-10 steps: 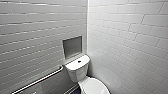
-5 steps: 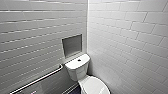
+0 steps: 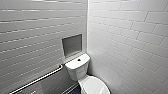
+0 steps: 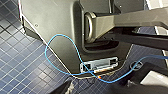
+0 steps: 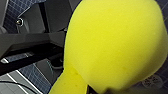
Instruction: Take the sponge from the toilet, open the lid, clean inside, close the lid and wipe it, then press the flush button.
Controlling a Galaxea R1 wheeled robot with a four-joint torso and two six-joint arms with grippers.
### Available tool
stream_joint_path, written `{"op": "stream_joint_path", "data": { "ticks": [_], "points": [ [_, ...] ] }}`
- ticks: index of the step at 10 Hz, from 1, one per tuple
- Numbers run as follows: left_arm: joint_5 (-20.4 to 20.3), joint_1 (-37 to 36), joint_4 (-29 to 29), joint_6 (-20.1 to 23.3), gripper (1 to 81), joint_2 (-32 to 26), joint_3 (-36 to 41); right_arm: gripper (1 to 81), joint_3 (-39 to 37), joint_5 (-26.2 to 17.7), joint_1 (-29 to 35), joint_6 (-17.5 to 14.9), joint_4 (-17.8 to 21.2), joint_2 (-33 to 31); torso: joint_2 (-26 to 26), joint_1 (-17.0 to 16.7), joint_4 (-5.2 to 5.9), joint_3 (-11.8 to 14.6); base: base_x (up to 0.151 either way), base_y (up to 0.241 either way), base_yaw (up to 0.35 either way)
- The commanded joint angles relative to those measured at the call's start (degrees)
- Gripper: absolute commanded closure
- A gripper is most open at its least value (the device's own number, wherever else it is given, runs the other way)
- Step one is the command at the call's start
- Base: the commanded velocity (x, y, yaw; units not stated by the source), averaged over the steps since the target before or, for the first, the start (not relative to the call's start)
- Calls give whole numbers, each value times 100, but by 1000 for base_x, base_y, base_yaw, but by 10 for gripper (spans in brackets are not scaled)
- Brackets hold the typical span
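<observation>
little changes over this second: your right pincer (image 5: 98, 88) pinches the sponge (image 5: 112, 42), the lid (image 3: 96, 86) sits shut, so opening it remains undone.

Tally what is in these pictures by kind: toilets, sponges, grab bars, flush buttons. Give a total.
toilet: 1
sponge: 1
grab bar: 1
flush button: 1
Total: 4
</observation>
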Motion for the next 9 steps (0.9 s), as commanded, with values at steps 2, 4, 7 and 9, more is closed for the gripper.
{"op": "stream_joint_path", "data": {
  "ticks": [2, 4, 7, 9],
  "points": [
    [396, -166, -81, 13, 10, 359, -555, 811, -1422, -499, -25, -1602, 1604, 907, 0, 0, 0, 0, 0, 0, 0],
    [396, -174, -81, 4, 10, 394, -555, 811, -1212, -675, 152, -1815, 1571, 783, 0, 0, 0, 0, 0, 0, 0],
    [256, -175, -81, 4, 10, 394, -564, 811, -1091, -1036, 266, -1842, 1537, 722, 2, 0, 0, 0, 0, 0, 0],
    [238, -175, -89, -5, 10, 350, -564, 811, -275, -983, 231, -1850, 1413, 363, 2, 0, 0, 0, 0, 0, 0]
  ]
}}
